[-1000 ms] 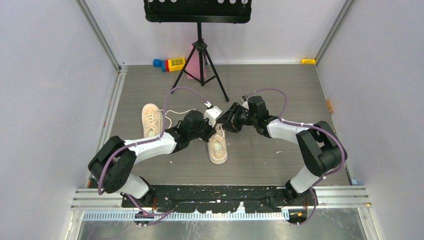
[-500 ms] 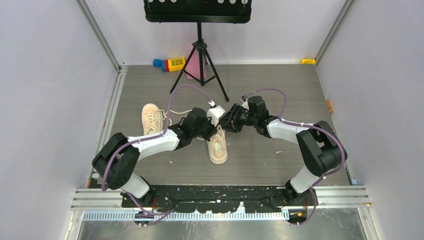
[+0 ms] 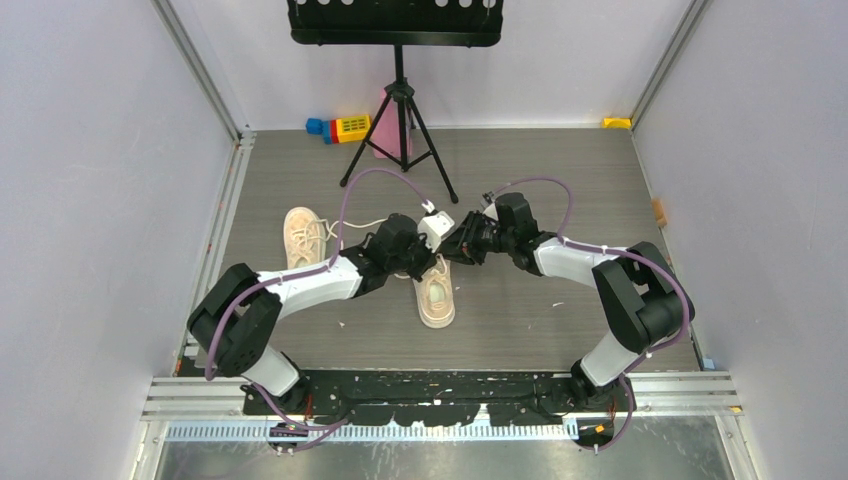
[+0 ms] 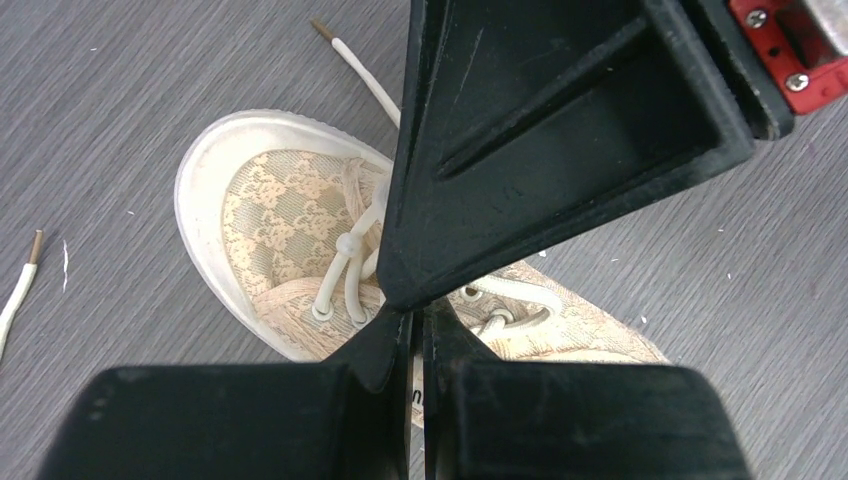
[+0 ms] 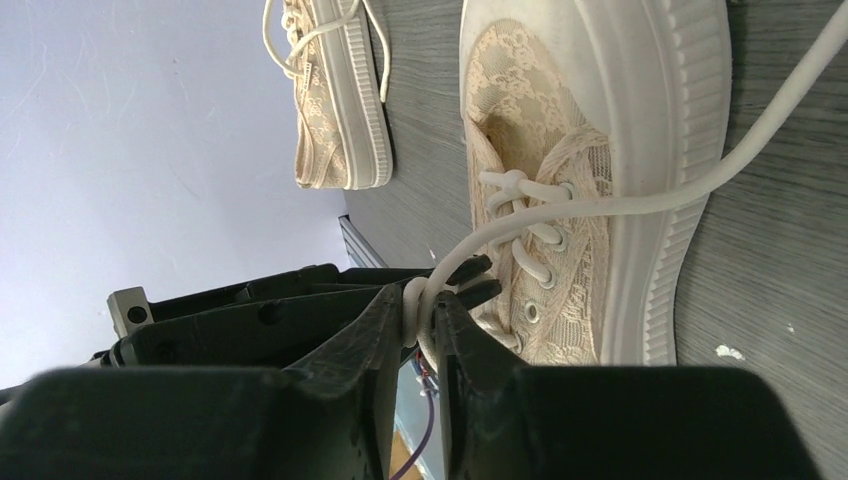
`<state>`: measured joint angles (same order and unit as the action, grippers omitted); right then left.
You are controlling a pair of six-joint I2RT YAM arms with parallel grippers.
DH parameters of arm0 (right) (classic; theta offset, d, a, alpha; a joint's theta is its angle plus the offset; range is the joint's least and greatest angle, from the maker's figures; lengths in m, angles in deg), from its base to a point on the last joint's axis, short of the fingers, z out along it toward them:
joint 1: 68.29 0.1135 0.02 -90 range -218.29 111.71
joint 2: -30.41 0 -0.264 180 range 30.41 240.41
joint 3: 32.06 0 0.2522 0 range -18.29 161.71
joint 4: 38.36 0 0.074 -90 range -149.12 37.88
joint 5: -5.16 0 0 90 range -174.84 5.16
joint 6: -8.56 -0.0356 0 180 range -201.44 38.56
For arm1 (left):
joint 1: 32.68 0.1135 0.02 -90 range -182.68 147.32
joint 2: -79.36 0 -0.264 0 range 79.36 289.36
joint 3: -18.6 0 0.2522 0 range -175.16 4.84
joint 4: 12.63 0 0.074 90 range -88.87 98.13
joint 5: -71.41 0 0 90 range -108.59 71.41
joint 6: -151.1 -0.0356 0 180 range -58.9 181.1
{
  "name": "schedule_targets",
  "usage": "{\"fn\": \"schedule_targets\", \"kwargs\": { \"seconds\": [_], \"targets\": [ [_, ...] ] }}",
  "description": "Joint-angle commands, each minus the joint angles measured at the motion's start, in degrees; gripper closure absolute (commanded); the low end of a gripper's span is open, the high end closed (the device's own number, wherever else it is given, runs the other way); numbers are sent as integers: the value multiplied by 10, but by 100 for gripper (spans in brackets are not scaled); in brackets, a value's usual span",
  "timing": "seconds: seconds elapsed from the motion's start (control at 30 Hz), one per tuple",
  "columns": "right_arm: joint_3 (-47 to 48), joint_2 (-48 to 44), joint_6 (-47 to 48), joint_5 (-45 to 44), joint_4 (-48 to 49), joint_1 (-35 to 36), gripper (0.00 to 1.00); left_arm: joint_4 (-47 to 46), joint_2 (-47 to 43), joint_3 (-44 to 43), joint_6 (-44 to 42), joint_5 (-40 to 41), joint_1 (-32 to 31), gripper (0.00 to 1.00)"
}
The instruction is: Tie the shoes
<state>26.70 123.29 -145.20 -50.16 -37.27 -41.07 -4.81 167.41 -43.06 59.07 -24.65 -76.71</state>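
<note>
The right gripper (image 5: 420,310) pinches a lace (image 5: 600,205) just above the shoe (image 3: 435,295), which lies toe away from the bases under both arms' tips, while the left gripper (image 4: 410,315), clamped shut, hovers beside it over the eyelets.

A black tripod stand (image 3: 400,110) with a perforated tray (image 3: 395,20) rises at the back of the grey surface (image 3: 520,310) — coloured blocks (image 3: 340,128) and a pink piece (image 3: 385,135) beside its legs, a yellow piece (image 3: 617,122) in the far-right corner.
</note>
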Motion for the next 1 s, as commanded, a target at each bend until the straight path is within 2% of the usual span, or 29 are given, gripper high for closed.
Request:
{"fn": "schedule_targets", "kwargs": {
  "seconds": [0.0,0.1,0.3,0.4,0.47,0.53,0.63,0.73,0.9,0.97],
  "targets": [
    [18,-13,7,11,2,-2,80,-2,1,-22,-13,14,-2,100],
    [23,-16,17,5,-17,-2,98,3,-11,-19,-5,25,-2,91],
    [34,-17,51,4,-38,-2,100,55,-84,6,16,52,-2,64],
    [48,-19,87,2,-70,-2,100,89,-132,21,73,97,0,41],
    [58,-21,108,-5,-92,-2,100,94,-164,33,119,134,4,23],
    [62,-24,125,-7,-100,-2,100,79,-186,49,140,135,19,2],
    [62,-33,141,-12,-105,-1,100,83,-190,32,188,106,55,0],
    [60,-43,149,-22,-106,2,100,122,-154,-26,259,-15,116,1],
    [54,-54,161,-29,-98,11,100,274,-10,-198,353,-169,182,17],
    [54,-53,166,-25,-100,13,100,327,44,-261,361,-203,185,16]
  ]
}}
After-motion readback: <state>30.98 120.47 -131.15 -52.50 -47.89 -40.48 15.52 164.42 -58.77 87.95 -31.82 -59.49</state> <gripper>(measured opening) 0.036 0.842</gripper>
